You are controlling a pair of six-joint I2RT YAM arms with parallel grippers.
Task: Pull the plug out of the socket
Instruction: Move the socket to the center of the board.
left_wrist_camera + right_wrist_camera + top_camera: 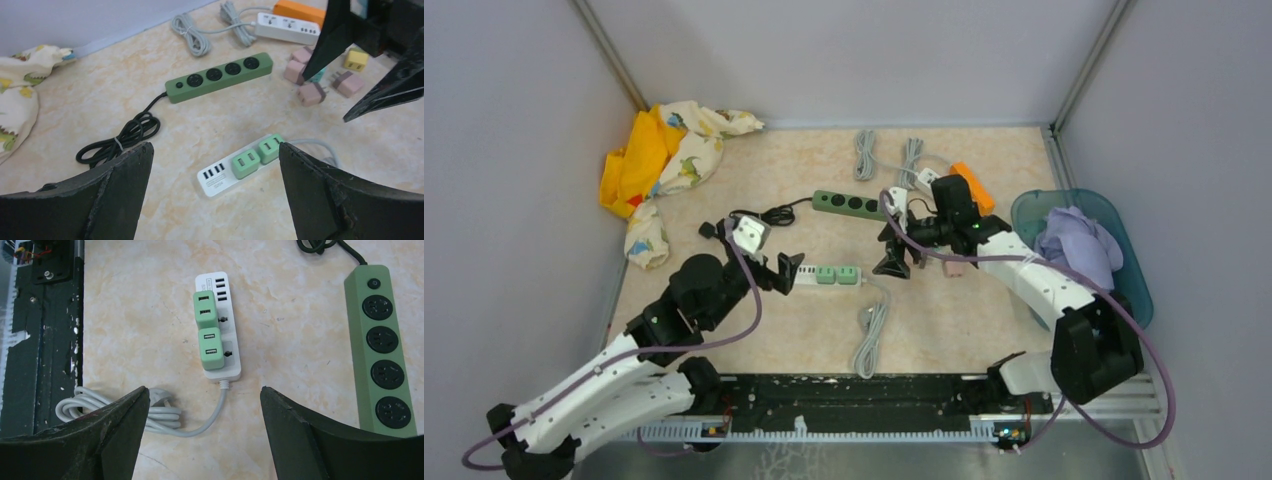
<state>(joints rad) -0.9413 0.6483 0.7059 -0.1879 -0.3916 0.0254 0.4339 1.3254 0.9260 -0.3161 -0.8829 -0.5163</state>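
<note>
White plastic power strip with USB slots at one end (pixel 232 367) lies flat on the beige marbled table (pixel 954 320), mid-table, between the two arms. Two pale green square plug adapters are seated in it side by side: one next to the USB end (pixel 204 305), one nearer the cable end (pixel 211 350). These are the task's plugs, both fully pushed in, so nothing is pulled yet. The left gripper (pixel 790 273) hangs well above the strip's USB end, fingers spread wide and holding nothing. In its wrist view the strip lies ahead, between the two fingers. Likely poised there to pin or brace the strip so it doesn't lift with the plug. The right gripper (pixel 902 262) hangs above the table just off the cable end, fingers apart, empty, not touching anything. Its wrist camera looks down at a slant with the strip and both green plugs framed between the fingers, which reads as lining up for a top grasp. Can't tell which of the two plugs it targets. The strip's grey-white cable coil (pixel 100 407) trails toward the near edge, slack, so it won't resist. The dark green four-socket strip (pixel 382 350) with black cord (pixel 120 140) lies just beyond, and loose pink adapters (pixel 310 92) lie near the right gripper. All are apart from the white strip and out of the approach path.
</note>
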